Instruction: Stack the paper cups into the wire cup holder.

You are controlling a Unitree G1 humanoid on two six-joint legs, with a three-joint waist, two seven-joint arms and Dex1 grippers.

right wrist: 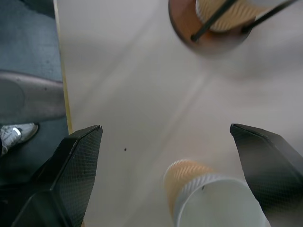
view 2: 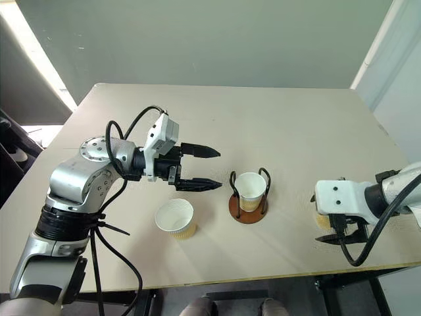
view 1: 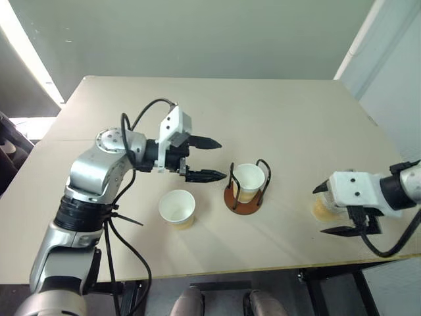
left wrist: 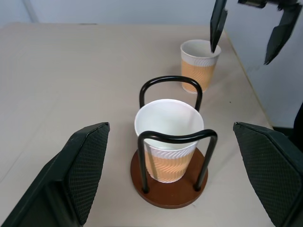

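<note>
On the left of the head view we see our left hand [view 1: 206,158] hovering above the table [view 1: 283,112], its two black fingers spread wide and holding nothing, pointing toward the middle of the frame. Just below it, a little left of centre, one cup [view 1: 177,209] stands upright on the table, apart from the fingers.

At the centre sits the holder [view 1: 245,198], its reddish-brown disc flat on the table and its black wire arches rising from it. A second cup [view 1: 248,182] stands upright inside the holder, between the arches, its white rim at about the height of the wire tops. In our left wrist view this cup fills the holder, with the fingers well to either side of it.

At the right edge, lower in the frame, our right hand [view 1: 333,209] is open and empty, pointing down at the table. The third cup [view 1: 321,209] stands upright on the table below its spread fingers; we cannot tell whether either finger touches it.
</note>
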